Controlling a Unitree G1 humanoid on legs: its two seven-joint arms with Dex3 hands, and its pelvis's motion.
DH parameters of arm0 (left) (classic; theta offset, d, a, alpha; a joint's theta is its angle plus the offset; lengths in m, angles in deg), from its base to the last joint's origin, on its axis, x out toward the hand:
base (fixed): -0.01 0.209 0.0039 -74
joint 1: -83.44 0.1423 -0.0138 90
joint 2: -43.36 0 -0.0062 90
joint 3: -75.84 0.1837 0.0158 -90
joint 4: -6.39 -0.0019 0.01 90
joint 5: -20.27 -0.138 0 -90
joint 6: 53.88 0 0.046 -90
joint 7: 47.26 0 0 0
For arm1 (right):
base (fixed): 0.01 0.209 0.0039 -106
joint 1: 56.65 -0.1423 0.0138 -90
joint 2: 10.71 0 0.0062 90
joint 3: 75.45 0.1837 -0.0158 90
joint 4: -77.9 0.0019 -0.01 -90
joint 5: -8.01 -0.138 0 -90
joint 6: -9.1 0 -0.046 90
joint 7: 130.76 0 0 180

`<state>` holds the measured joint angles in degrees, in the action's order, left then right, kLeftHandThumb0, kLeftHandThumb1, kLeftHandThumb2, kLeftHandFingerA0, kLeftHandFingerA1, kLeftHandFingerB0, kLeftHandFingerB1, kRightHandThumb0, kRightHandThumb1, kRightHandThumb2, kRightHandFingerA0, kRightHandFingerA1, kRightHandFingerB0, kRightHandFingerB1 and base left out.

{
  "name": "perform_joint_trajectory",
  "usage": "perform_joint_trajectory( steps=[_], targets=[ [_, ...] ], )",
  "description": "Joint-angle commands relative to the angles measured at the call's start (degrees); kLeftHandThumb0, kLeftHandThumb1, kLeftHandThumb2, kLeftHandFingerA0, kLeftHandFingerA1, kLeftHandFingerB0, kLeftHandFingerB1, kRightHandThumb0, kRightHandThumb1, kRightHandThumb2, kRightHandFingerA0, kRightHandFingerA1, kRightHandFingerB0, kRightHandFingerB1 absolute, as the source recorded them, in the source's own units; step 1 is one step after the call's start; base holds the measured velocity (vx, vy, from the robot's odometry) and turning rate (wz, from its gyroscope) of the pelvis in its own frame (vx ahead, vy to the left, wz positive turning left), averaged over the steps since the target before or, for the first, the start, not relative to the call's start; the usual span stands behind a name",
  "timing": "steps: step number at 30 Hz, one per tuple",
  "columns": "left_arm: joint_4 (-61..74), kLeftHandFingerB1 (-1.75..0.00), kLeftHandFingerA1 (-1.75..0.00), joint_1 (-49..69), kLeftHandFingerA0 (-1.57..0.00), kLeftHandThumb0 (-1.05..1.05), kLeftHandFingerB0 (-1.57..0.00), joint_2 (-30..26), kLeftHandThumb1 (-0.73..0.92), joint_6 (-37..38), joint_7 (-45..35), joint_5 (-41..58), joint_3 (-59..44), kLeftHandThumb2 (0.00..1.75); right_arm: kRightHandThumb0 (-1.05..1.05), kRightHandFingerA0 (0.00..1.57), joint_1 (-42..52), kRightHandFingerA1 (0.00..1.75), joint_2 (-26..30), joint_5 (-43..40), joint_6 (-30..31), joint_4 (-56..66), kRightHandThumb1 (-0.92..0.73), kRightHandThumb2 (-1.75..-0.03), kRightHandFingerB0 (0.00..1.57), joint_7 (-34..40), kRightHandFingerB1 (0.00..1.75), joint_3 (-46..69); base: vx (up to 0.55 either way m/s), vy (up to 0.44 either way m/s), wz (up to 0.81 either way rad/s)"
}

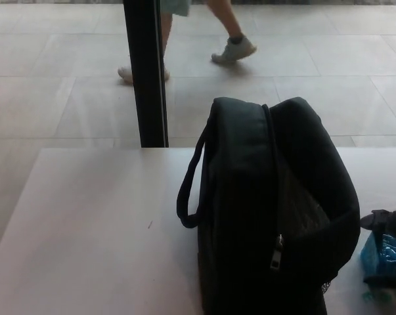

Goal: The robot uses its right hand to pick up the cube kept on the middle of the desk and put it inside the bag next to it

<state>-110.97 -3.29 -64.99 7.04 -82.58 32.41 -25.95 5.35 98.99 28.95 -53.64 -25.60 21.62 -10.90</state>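
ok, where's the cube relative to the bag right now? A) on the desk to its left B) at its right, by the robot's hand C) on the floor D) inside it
B: the blue cube sits right of the bag, with the right hand around it.

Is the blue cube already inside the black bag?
No, the blue cube sits outside the bag, at its right on the desk, with the right hand around it.
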Motion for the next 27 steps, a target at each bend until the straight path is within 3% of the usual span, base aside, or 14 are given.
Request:
perform_joint_trajectory(
  steps=[1, 9, 10, 11, 12, 14, 15, 17, 18, 19, 21, 22, 26, 27],
  targets=[
    [0.2, -0.44, -0.5, -0.1, -0.31, -0.54, -0.37, -0.8, 0.61, -0.2, -0.6, 0.0, -0.1, 0.58, -0.53, 0.0, 1.9, 0.44, -1.4, 0.5, 0.0, -0.7, -0.33, -0.76, 0.0, -3.7, 0.32, -1.5, 0.0, 0.0, 0.0],
    [0.3, -0.44, -0.51, 0.0, -0.33, -0.55, -0.33, -0.8, 0.62, 0.1, -0.5, -0.4, 0.1, 0.62, -0.47, 0.01, 1.7, 0.49, -1.3, 2.1, -1.3, -1.1, -0.41, -0.7, 0.02, -4.7, 0.21, -2.4, 0.0, 0.0, 0.0],
    [0.2, -0.57, -0.55, -0.1, -0.22, -0.54, -0.34, -0.9, 0.45, 0.0, -0.7, -0.1, -0.2, 0.87, -0.19, 0.22, 3.6, 0.88, 4.5, 19.6, -1.4, -2.0, -0.61, -0.59, 0.0, -2.4, 0.07, -13.8, 0.0, 0.0, 0.0],
    [0.0, -0.54, -0.55, -0.2, -0.25, -0.6, -0.31, -1.0, 0.46, 0.2, -0.7, -0.2, -0.2, 0.85, -0.23, 0.44, 4.8, 1.01, 7.1, 26.8, -2.0, -3.1, -0.54, -0.69, 0.0, -0.3, 0.04, -18.6, 0.0, 0.0, 0.0],
    [0.0, -0.55, -0.55, -0.3, -0.26, -0.6, -0.32, -0.9, 0.46, 0.3, -0.3, -0.5, 0.0, 0.85, -0.28, 0.55, 5.8, 1.39, 7.3, 27.0, -3.2, -4.7, -0.65, -0.61, 0.0, 3.1, 0.14, -18.7, 0.0, 0.0, 0.0],
    [0.0, -0.55, -0.55, -0.5, -0.26, -0.6, -0.32, -0.9, 0.46, 0.2, -0.2, -0.5, 0.0, 0.85, -0.28, 0.55, 5.4, 1.39, 7.5, 27.0, -3.2, -4.9, -0.65, -0.61, 0.0, 3.5, 0.14, -19.0, 0.0, 0.0, 0.0],
    [0.0, -0.57, -0.55, -0.7, -0.23, -0.53, -0.34, -0.8, 0.45, 0.0, -0.2, -0.4, -0.1, 0.87, -0.27, 0.6, 6.0, 1.5, 8.3, 28.9, -4.7, -5.5, -0.68, -0.62, 0.0, 6.9, 0.3, -20.1, 0.0, 0.0, 0.0],
    [-0.1, -0.57, -0.55, -0.8, -0.23, -0.54, -0.34, -0.8, 0.45, 0.3, -0.4, -0.3, 0.0, 0.87, -0.26, 0.56, 6.5, 1.54, 8.7, 29.1, -5.6, -6.1, -0.71, -0.62, 0.0, 9.1, 0.34, -20.5, 0.0, 0.0, 0.0],
    [-0.3, -0.45, -0.5, -0.8, -0.31, -0.53, -0.39, -0.9, 0.65, 0.5, -0.7, -0.4, 0.1, 0.59, -0.36, 0.63, 7.4, 1.38, 8.8, 27.8, -7.0, -6.5, -0.7, -0.75, 0.05, 11.4, 0.38, -19.8, 0.0, 0.0, 0.0],
    [0.0, -0.46, -0.5, -0.7, -0.31, -0.52, -0.4, -1.0, 0.65, 0.4, -0.7, -0.4, 0.2, 0.59, -0.25, 0.57, 7.7, 1.59, 9.2, 27.6, -8.6, -6.9, -0.77, -0.61, 0.13, 13.2, 0.35, -19.8, 0.0, 0.0, 0.0],
    [0.0, -0.45, -0.49, -0.7, -0.32, -0.51, -0.41, -1.1, 0.65, 0.6, -0.7, -0.7, 0.4, 0.57, -0.27, 0.6, 7.7, 1.6, 9.2, 27.6, -9.8, -7.7, -0.77, -0.62, 0.26, 14.9, 0.35, -20.1, 0.0, 0.0, 0.0],
    [0.3, -0.45, -0.49, -0.7, -0.33, -0.51, -0.4, -1.2, 0.66, 0.5, -0.6, -0.8, 0.5, 0.57, -0.34, 0.69, 7.7, 1.56, 9.2, 28.0, -10.9, -8.4, -0.74, -0.65, 0.56, 17.7, 0.57, -20.4, 0.0, 0.0, 0.0],
    [0.2, -0.46, -0.5, -0.7, -0.31, -0.5, -0.39, -1.2, 0.63, 0.6, -0.9, -0.6, 0.3, 0.59, -0.29, 0.73, 8.1, 1.57, 9.0, 29.0, -16.3, -11.0, -0.78, -0.66, 0.7, 28.6, 0.64, -20.7, 0.0, 0.0, 0.0],
    [0.1, -0.48, -0.51, -0.8, -0.31, -0.49, -0.42, -1.2, 0.64, 0.5, -1.0, -0.5, 0.3, 0.58, -0.28, 0.78, 8.1, 1.59, 9.0, 28.7, -17.8, -11.3, -0.76, -0.64, 0.8, 30.4, 0.89, -20.4, 0.0, 0.0, 0.0]
  ],
)
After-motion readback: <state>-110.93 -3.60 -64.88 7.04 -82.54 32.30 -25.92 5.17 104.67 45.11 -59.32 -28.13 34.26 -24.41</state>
